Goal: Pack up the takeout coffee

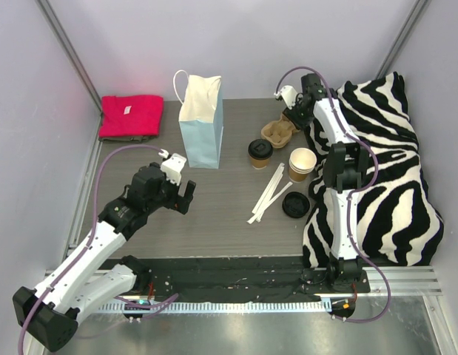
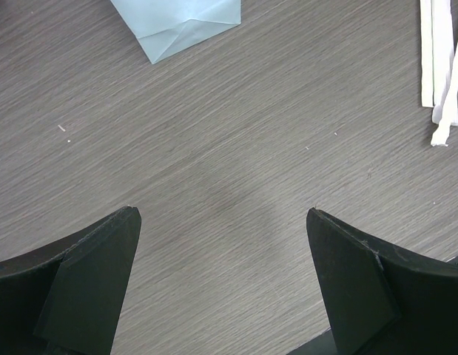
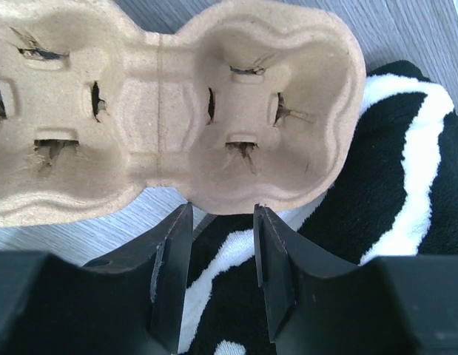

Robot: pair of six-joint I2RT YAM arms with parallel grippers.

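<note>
Kraft-paper cup (image 1: pixel 260 154), black-lidded, upright

Grey wood-grain bench (image 1: pixel 229 214), seen from above.

- Far left corner: folded red cloth (image 1: pixel 130 116), flat.
- Centre back: light blue paper bag (image 1: pixel 200 126), upright, white handles up.
- Right of the bag: lidded cup (image 1: pixel 260 154), upright.
- Behind that cup: brown pulp carrier (image 1: pixel 279 133), two wells, both empty, at the edge of the zebra blanket (image 1: pixel 384 177).
- The blanket is heaped along the whole right side.
- Stack of open tan cups (image 1: pixel 302 164), upright, just beside the blanket.
- Loose black lid (image 1: pixel 296 204), flat, nearer than the open cups.
- White sticks (image 1: pixel 269 194), bundled on a slant between the lidded cup and the lid.
</note>
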